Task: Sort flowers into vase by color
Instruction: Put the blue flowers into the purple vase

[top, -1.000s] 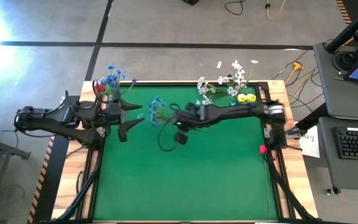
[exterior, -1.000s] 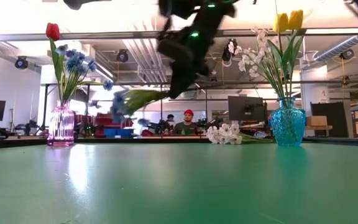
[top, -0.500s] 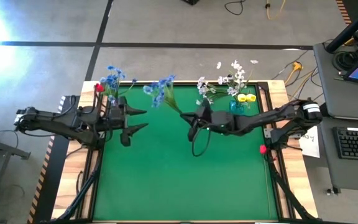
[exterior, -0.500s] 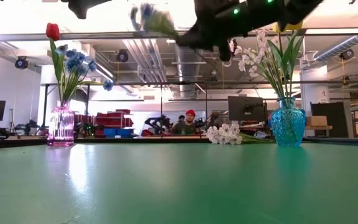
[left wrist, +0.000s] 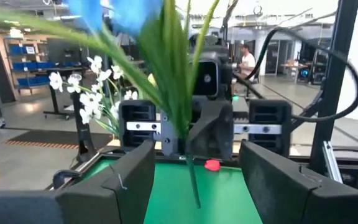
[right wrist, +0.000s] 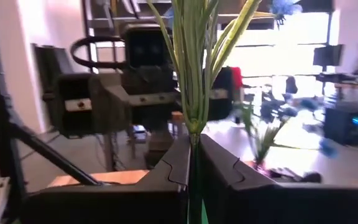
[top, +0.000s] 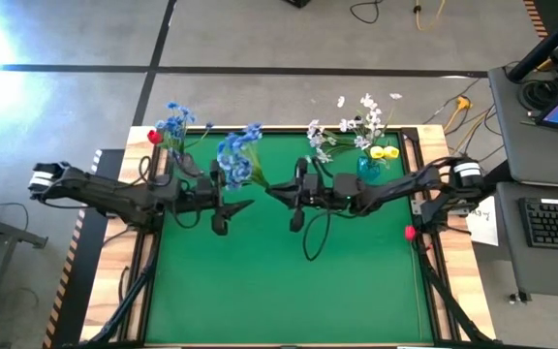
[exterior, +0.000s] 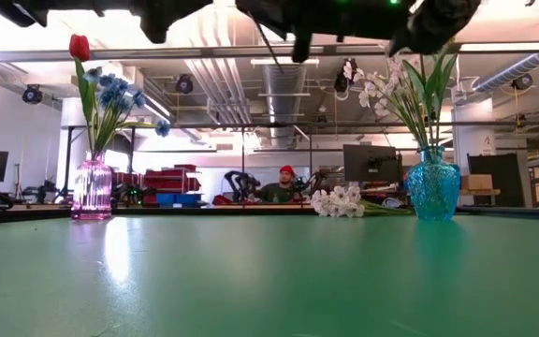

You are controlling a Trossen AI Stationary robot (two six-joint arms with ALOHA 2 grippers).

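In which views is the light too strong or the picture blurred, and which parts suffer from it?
High view: glare whitens the floor at the upper left corner. Low view: bright ceiling light turns the arms into dark silhouettes, and the green table shows a pale sheen. Left wrist view: the blue flower is close and out of focus. Right wrist view: the window behind is washed out.

Bright backlit windows; blurred near blossoms

Green table [top: 289,281] w/ two vases, white flowers [exterior: 340,201]

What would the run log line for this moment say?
right hand: shut on blue flower stem, above the mat | left hand: open, facing it | step: handover | pink vase: red, blue | blue vase: yellow, white
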